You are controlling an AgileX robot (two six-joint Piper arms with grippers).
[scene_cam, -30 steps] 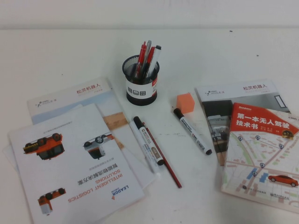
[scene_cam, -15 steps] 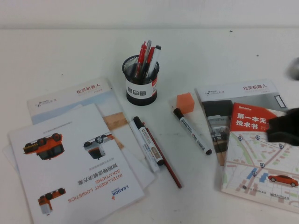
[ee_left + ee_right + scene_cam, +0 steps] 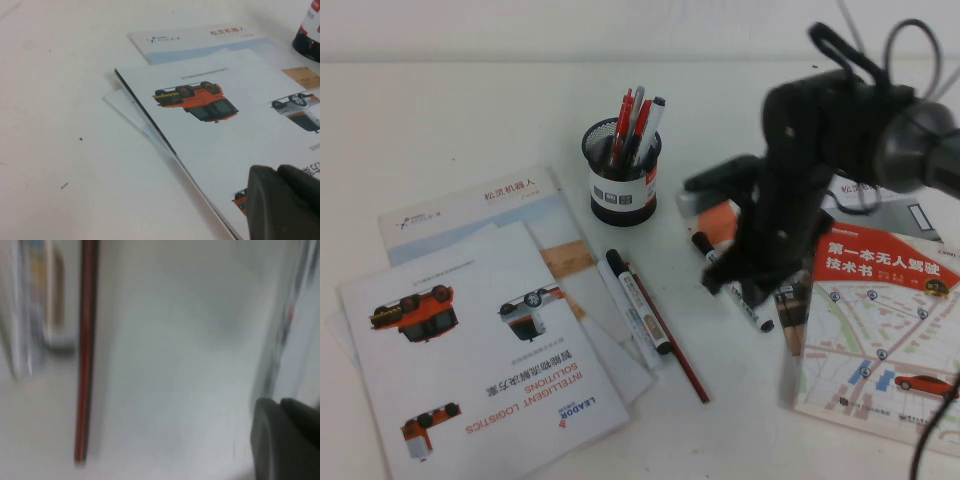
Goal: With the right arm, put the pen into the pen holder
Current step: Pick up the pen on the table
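White tabletop (image 3: 470,120) carried scattered brochures and pens. As landmark, the black wire-mesh cylindrical pen holder (image 3: 622,183) with a white label band stood upright, already holding several pens. Near it, to the robot's right, lay the thick white-barrelled pen (image 3: 732,285) with a black cap, flat on the table. Directly above that pen hung the right gripper (image 3: 748,283) on the black right arm (image 3: 830,130), presumably placed to descend and grasp; whether its fingers were spread could not be told. Well away from the holder, in front of an orange-vehicle brochure (image 3: 210,130), the left gripper (image 3: 285,205) sat parked, its state likewise unclear.
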